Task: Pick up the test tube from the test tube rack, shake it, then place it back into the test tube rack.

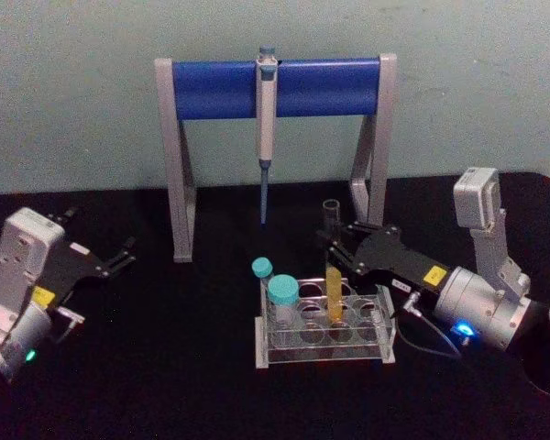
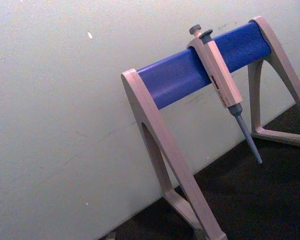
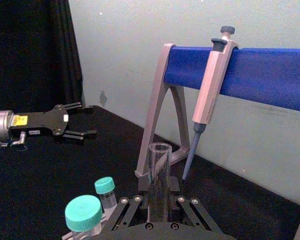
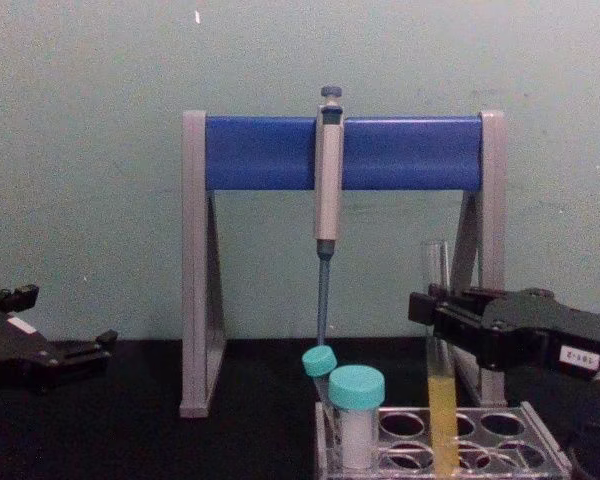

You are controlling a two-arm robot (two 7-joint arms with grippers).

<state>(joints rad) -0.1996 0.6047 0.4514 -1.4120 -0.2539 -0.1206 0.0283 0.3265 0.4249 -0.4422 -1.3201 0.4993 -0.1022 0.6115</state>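
We hold the test tube (image 1: 335,293) near its top with our right gripper (image 1: 335,244), fingers pinching it from 4 o'clock, its long axis upright and its base in the test tube rack (image 1: 321,359), while our left gripper (image 1: 124,257) idles, fingers spread, at 9 o'clock.

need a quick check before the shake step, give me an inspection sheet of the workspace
surface: black tabletop
job's things: test tube upright in the test tube rack, yellow liquid low
clutter: wide teal-capped tube and thin teal-capped tube in the rack; pipette hanging on its stand
grippers: right gripper shut on the test tube; left gripper open, parked left
cables: thin cable by the right wrist
surroundings: pale wall
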